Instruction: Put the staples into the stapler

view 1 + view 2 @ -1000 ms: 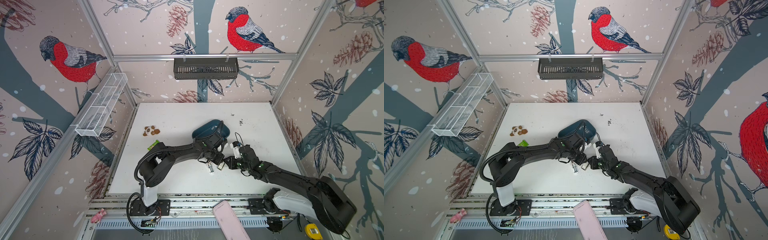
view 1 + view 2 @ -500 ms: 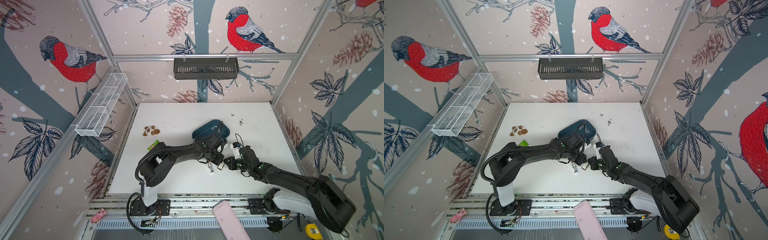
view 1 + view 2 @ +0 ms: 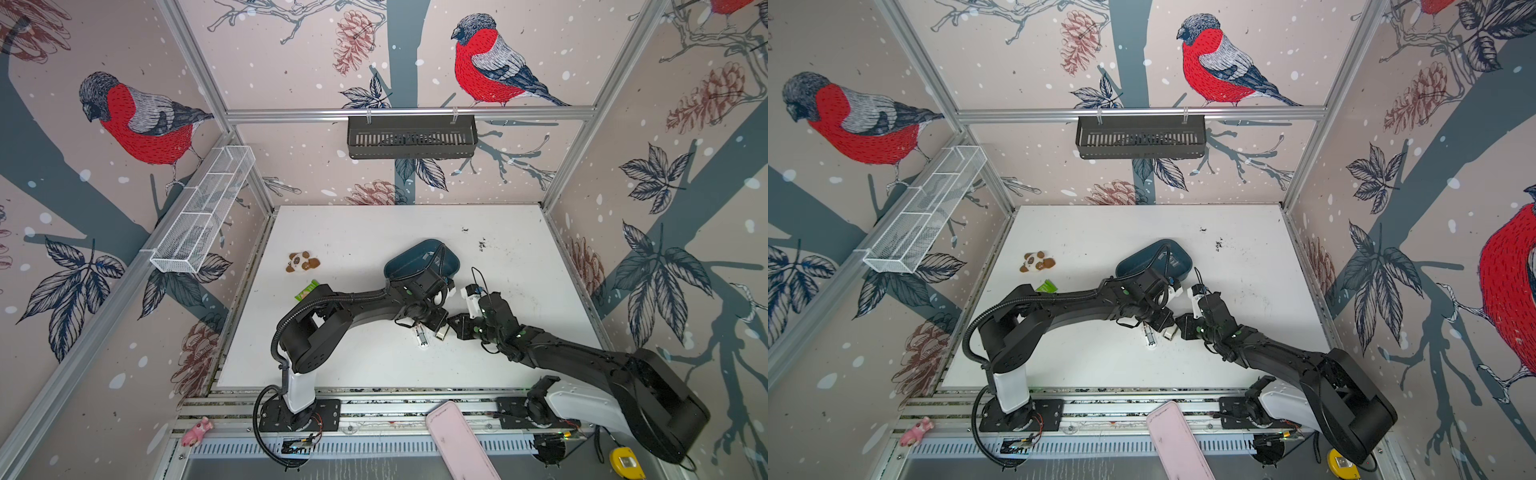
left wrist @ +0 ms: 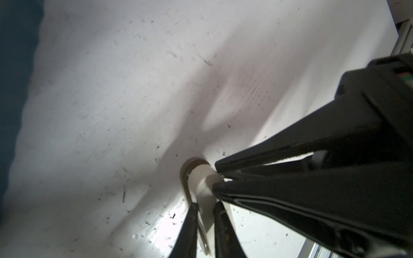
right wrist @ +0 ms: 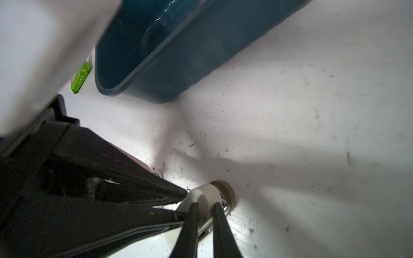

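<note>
A small cream stapler (image 3: 441, 333) with a brown base and a metal part hangs just above the white table (image 3: 353, 249) near its middle, held from both sides. My left gripper (image 4: 206, 204) is shut on one end of the stapler (image 4: 201, 181). Facing it, my right gripper (image 5: 205, 204) is shut on the other end of the stapler (image 5: 205, 192). In both top views the two grippers meet tip to tip over it (image 3: 1169, 332). A small white and silvery piece (image 3: 422, 336) lies on the table just beside them. I cannot make out the staples.
A dark teal bin (image 3: 419, 259) stands right behind the left wrist. A brown and white toy (image 3: 302, 262) and a green packet (image 3: 306, 289) lie at the left. A pink object (image 3: 457, 440) rests on the front rail. Wire baskets hang on the back and left walls.
My left gripper's jaws have drawn slightly closer on the stapler. Both arms have hardly moved.
</note>
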{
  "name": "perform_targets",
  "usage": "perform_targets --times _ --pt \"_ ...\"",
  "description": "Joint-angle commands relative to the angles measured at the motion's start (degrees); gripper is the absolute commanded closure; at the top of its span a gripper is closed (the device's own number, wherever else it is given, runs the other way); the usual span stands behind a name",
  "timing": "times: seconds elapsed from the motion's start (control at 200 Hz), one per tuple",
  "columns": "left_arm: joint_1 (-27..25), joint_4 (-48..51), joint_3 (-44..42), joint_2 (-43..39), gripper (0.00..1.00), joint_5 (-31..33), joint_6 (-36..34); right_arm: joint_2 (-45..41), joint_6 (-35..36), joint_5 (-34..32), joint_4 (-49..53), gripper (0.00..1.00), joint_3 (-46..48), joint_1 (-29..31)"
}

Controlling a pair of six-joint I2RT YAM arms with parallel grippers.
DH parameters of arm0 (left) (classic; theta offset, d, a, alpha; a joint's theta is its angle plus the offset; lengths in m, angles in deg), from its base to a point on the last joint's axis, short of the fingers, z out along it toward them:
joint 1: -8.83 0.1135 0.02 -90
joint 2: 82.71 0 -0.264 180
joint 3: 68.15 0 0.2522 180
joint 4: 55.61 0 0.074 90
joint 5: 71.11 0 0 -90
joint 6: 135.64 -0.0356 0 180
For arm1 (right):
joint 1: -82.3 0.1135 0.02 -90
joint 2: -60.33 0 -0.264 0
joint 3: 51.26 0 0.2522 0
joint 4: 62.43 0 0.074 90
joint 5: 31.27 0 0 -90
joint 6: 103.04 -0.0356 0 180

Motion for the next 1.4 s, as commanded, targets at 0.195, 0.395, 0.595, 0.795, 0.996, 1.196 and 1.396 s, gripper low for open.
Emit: perform_targets --times 0.195,0.395,0.595,0.795,0.996,1.196,1.396 --pt "0.2 1.7 -0.5 0.8 0.86 0.2 0.1 0.5 0.3 -0.3 1.8 0.86 0.5 0.1" --pt "0.2 1.6 -0.8 0.2 0.86 0.7 0.3 -0.1 0.0 -0.1 1.3 0.86 0.8 0.1" --pt "0.4 2.6 1.1 -3.3 0.81 1.2 -0.1 -4.0 1.4 -0.3 5.1 0.85 -2.6 0.2" --pt "2.2 2.3 -0.2 -7.4 0.72 1.8 0.4 -6.1 2.0 -1.0 8.0 0.84 -4.9 2.0" --pt "6.2 2.9 -4.3 -11.6 0.62 2.8 0.4 -4.3 3.1 -1.8 8.3 0.82 -8.0 7.0" --pt "8.8 2.7 -8.3 -14.0 0.5 2.1 1.3 1.9 1.7 -4.8 7.5 0.76 -10.4 13.5" --pt "9.5 2.3 -9.4 -13.0 0.43 1.4 0.8 6.2 -0.4 -7.2 5.6 0.7 -10.2 17.9"
